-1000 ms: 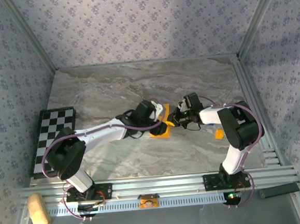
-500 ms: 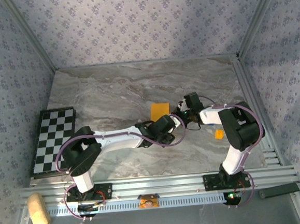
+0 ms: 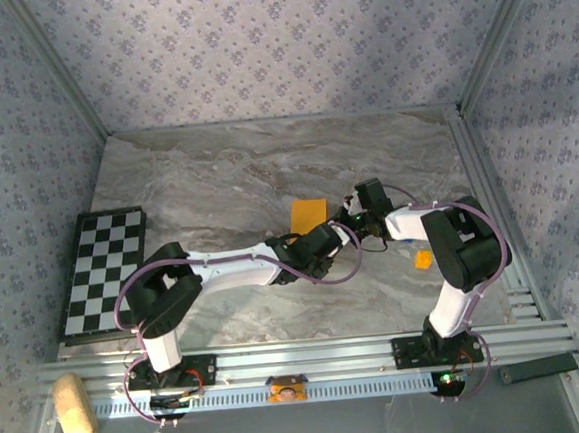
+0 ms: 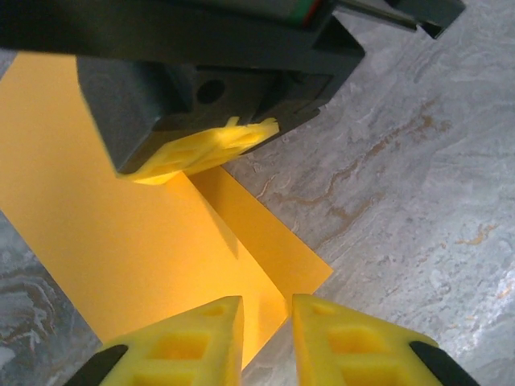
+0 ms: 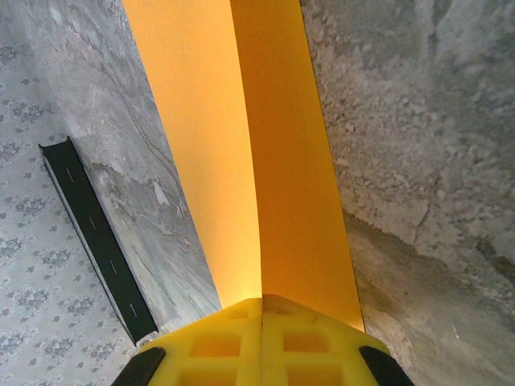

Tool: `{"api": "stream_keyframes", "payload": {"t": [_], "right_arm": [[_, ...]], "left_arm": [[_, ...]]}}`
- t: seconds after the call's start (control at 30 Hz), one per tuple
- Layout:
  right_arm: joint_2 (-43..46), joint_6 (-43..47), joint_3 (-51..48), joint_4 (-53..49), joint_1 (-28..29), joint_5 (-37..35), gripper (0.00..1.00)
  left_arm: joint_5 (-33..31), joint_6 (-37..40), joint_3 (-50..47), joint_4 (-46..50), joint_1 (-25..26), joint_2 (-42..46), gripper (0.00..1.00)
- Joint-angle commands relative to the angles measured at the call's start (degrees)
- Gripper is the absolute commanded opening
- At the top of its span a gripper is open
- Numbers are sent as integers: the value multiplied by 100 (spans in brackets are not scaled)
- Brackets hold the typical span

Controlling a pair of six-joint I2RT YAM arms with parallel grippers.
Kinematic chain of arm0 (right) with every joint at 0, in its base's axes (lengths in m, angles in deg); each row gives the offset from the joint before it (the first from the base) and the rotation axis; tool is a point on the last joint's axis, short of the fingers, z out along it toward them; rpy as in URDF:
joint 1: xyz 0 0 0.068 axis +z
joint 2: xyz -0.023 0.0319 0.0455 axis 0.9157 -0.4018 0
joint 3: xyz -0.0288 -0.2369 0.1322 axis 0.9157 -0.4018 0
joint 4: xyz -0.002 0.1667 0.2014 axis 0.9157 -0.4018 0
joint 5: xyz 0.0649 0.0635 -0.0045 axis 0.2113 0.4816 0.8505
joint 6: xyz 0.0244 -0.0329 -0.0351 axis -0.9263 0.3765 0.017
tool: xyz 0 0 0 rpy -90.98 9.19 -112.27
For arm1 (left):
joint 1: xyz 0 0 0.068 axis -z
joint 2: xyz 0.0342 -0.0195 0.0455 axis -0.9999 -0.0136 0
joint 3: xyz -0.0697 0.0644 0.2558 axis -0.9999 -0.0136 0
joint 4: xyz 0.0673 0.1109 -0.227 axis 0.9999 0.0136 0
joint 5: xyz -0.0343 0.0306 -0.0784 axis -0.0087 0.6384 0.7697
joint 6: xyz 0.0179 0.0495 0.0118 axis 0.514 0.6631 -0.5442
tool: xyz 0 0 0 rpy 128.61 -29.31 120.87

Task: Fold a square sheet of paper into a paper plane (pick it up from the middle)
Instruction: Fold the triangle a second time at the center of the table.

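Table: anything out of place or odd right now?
A small orange scrap lies loose on the right side of the table, apart from the paper. Nothing looks spilled or torn.

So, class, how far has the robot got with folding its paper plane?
Done: the square sheet of paper has one lengthwise crease, a layer folded over. In hand: the right gripper pinches its end at the crease; the left gripper sits at a corner, jaws nearly together. Left: no pointed nose or wings yet.

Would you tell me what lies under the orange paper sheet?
Grey marbled table shows all around the square sheet of paper; whatever lies directly beneath it is covered.
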Motion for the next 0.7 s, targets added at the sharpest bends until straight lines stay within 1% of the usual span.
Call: {"api": "stream_keyframes", "payload": {"t": [0.0, 0.2, 0.33, 0.47, 0.53, 0.67], "right_arm": [[162, -32, 4, -83, -12, -17, 4], [154, -8, 0, -91, -25, 8, 4], [161, 21, 4, -116, -45, 1, 4], [186, 35, 4, -127, -52, 7, 4], [201, 56, -2, -143, -61, 8, 7], [389, 168, -80, -277, -81, -212, 16]], "left_arm": [[-69, 14, 147, 68, 40, -33, 13], [-63, 7, 131, 67, 40, -16, 3], [-52, 6, 121, 54, 40, 1, 0], [17, -13, 120, 49, 31, 27, 0], [105, -34, 132, 57, 9, 41, 0], [403, -181, 145, 154, -120, 57, 0]]}}
